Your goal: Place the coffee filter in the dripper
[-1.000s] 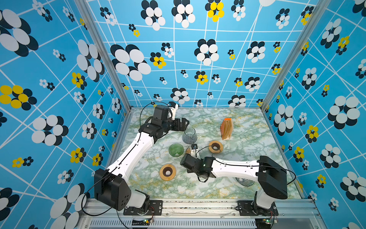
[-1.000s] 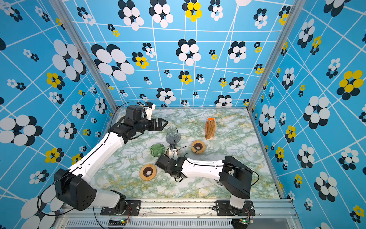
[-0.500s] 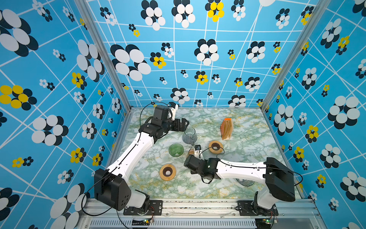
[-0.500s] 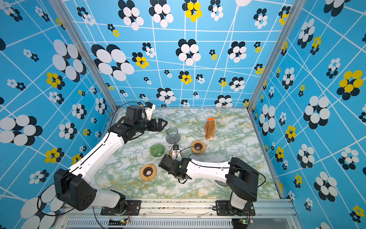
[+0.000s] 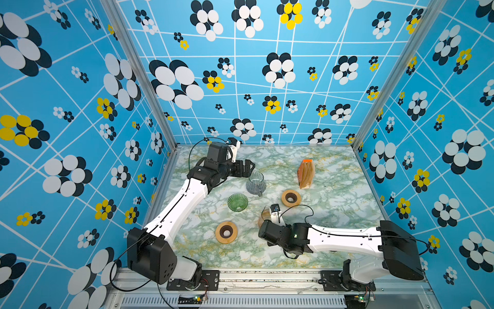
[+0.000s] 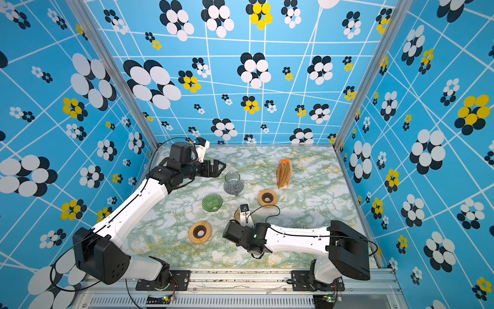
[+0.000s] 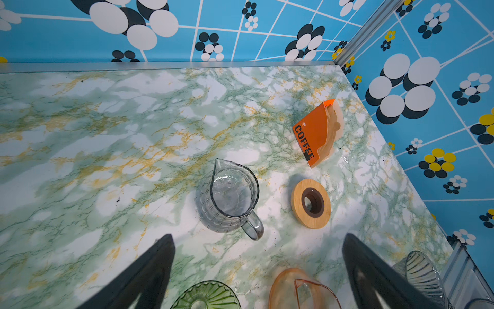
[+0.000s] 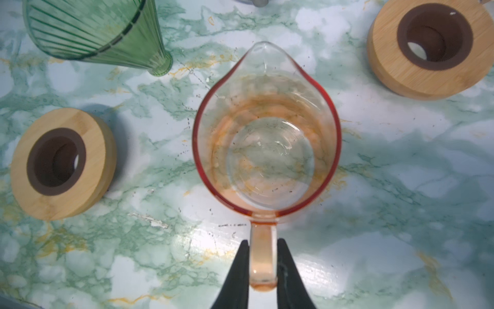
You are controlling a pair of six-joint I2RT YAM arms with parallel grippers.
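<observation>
In both top views the coffee filter pack (image 5: pixel 306 174) stands upright toward the back right of the table (image 5: pixel 334 214), well apart from the green dripper (image 5: pixel 237 202), which looks empty. No filter is out of the pack, so the task seems barely begun.

The left wrist view shows the left gripper (image 7: pixel 262 270) spread wide and empty above a grey glass pitcher (image 7: pixel 230 195).

In the right wrist view the right gripper (image 8: pixel 263 246) is pinched onto the handle (image 8: pixel 263 259) of the orange pitcher (image 8: pixel 267 133), not a filter.
</observation>
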